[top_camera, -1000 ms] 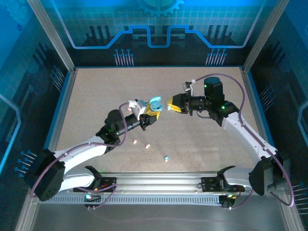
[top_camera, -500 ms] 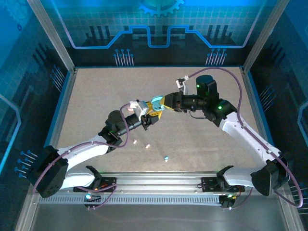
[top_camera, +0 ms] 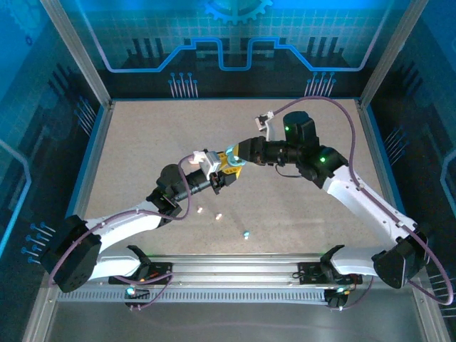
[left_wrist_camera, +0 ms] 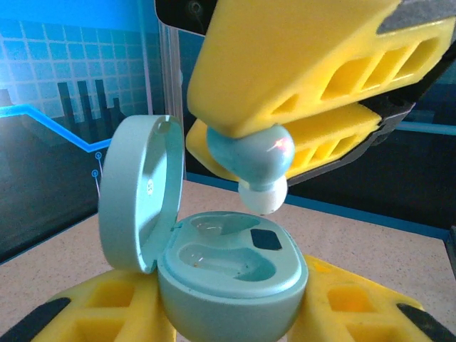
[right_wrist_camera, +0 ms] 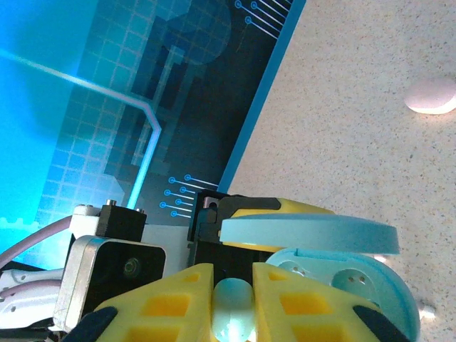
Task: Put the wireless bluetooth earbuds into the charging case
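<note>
I see my left gripper (top_camera: pixel 227 169) clamped on the open teal case (left_wrist_camera: pixel 229 274), lid up. My right gripper (right_wrist_camera: pixel 234 299) pinches 1 teal earbud (left_wrist_camera: pixel 255 158) just above the case's wells, not yet seated.

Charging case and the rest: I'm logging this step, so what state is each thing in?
charging case: lid open, sockets empty.
teal earbud: pinched above the case, not seated.
left gripper: shut on the charging case.
right gripper: shut on the teal earbud.
loose earbuds: lying on the table.
</note>
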Available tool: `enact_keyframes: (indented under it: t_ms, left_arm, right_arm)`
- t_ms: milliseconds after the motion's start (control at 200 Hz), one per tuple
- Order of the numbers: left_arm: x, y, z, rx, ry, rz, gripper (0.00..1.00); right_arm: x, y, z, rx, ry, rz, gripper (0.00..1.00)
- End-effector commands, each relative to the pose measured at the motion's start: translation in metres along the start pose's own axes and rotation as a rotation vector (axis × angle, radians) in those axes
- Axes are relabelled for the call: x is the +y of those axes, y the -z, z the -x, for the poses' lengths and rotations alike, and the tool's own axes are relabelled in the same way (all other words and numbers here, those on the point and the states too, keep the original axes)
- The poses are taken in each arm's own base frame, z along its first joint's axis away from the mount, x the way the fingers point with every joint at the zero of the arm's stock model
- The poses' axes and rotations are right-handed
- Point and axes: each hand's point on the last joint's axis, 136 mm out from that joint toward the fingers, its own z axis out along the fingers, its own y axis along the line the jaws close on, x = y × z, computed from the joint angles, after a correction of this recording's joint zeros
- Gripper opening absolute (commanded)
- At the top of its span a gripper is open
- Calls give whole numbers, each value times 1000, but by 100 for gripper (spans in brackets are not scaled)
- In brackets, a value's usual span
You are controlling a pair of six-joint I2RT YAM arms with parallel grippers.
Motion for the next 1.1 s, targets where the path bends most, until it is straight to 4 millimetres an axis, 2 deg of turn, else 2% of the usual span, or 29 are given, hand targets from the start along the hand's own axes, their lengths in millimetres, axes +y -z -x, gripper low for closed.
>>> enact_keyframes:
  t_ms: [0,180,560,800,1096]
  left_arm:
    - [-6,-2,10,-39,-27,-28,28]
    - [-5,-1,12,-47,-26,-20,27]
    - [-3,-2,12,-52,-21,-8,28]
    - [-2,-2,14,-61,-22,1,28]
    - [2,-1,15,-69,-29,24,27]
  right_arm:
    - [2,-4,0,4,33,-33,20]
    - [-2,-8,-4,15,38,-63,20]
    - [3,-13,-9,31,39,-46,20]
    - [-5,-18,-13,53,9,-71,21]
    - [-12,-15,-20,89,7,-130,22]
